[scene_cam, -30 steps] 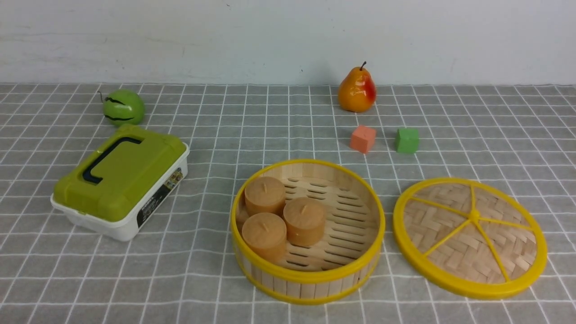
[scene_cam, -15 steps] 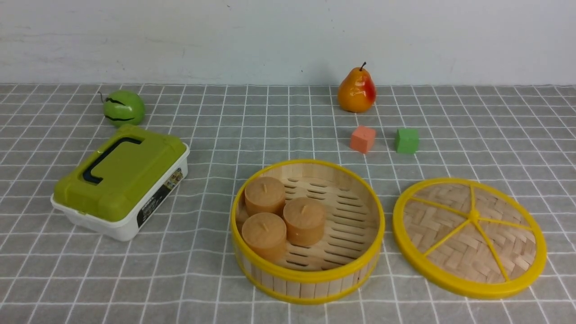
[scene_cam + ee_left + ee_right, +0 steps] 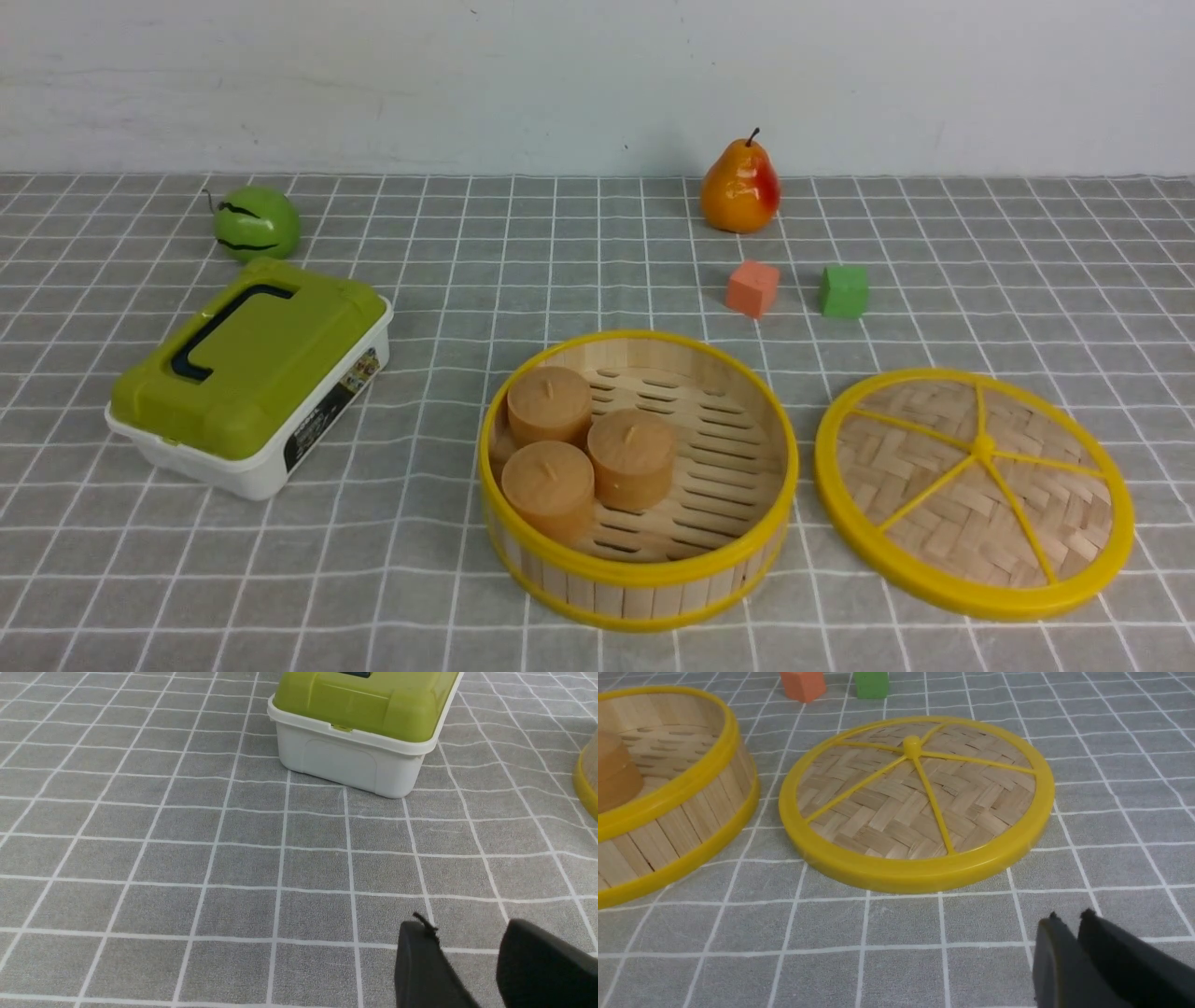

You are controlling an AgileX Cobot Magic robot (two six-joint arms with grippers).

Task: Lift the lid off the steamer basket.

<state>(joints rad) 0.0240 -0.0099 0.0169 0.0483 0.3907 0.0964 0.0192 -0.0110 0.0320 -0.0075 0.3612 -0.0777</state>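
The steamer basket [image 3: 644, 583] stands uncovered near the front middle of the table, with three round brown buns [image 3: 631, 457] inside. The lid [image 3: 975, 493], woven bamboo with a yellow rim and spokes, lies flat on the cloth just right of the basket, apart from it. Neither gripper shows in the front view. In the right wrist view my right gripper [image 3: 1069, 915] hovers over bare cloth short of the lid [image 3: 915, 802], its fingers almost together and holding nothing. My left gripper [image 3: 465, 926] is open over cloth, short of the green-lidded box.
A white box with a green lid [image 3: 247, 373] sits at the left, with a small striped watermelon behind it. A pear [image 3: 740, 187], an orange cube [image 3: 752, 287] and a green cube [image 3: 844, 291] stand behind the basket. A grey checked cloth [image 3: 597, 233] covers the table.
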